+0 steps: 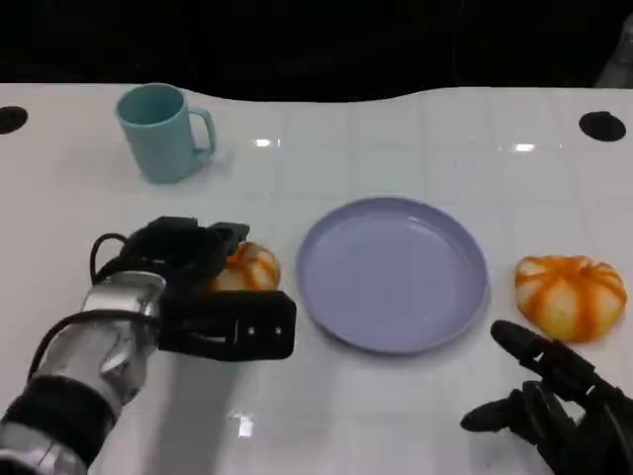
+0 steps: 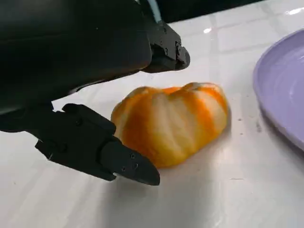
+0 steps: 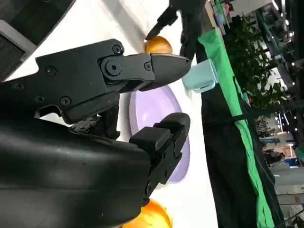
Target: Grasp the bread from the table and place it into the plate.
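An orange-and-white striped bread roll [image 1: 249, 267] lies on the white table just left of the empty lavender plate [image 1: 396, 277]. My left hand [image 1: 193, 287] is at the roll, covering its left side. In the left wrist view the fingers [image 2: 118, 161] straddle the roll [image 2: 171, 121], one low beside it and one above it with a gap, so nothing is gripped. A second striped roll [image 1: 571, 295] lies right of the plate. My right hand [image 1: 554, 401] hovers near the front edge, just in front of that roll, fingers spread and holding nothing.
A teal mug [image 1: 161, 131] stands at the back left. Two dark holes [image 1: 602, 125] mark the table's far corners. The right wrist view shows the plate [image 3: 147, 111], the mug [image 3: 199, 76] and the near roll [image 3: 152, 216].
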You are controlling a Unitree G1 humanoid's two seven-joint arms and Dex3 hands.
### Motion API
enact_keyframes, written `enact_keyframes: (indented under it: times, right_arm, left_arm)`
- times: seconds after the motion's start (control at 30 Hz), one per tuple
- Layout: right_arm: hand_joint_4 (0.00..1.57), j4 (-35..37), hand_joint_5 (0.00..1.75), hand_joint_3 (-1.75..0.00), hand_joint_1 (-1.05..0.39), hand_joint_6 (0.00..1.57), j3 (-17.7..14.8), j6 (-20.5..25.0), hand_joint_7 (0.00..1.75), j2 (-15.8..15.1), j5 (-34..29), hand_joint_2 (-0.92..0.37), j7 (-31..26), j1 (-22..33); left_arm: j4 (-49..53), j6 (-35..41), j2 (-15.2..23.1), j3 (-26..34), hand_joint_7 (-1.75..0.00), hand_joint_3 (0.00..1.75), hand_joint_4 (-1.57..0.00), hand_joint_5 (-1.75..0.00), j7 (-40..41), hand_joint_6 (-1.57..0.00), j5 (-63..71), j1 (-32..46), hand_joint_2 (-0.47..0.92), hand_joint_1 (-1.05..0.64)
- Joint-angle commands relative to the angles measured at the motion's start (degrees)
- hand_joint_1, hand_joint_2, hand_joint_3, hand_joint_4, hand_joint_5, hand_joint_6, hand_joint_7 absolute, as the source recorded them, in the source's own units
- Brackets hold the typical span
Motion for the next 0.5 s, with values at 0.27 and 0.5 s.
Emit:
enact_keyframes:
  times: [0.27, 0.5]
  right_arm:
    - [0.76, -1.27, 1.04, -0.33, -0.74, 1.03, 0.24, -0.75, 0.17, -0.97, -0.76, -0.92, -0.65, 0.96]
    - [0.75, -1.37, 1.06, -0.34, -0.74, 1.03, 0.21, -0.71, 0.17, -1.05, -0.64, -0.92, -0.74, 1.02]
  left_arm:
    - [20.45, -3.74, -3.15, -2.34, -0.02, 0.01, -0.12, -0.06, 3.17, -0.24, -4.19, -10.07, 0.78, -0.43]
    - [23.65, -5.58, -3.3, -2.78, -0.05, 0.05, -0.26, -0.11, 4.55, -0.35, -6.11, -11.2, 0.82, -0.39]
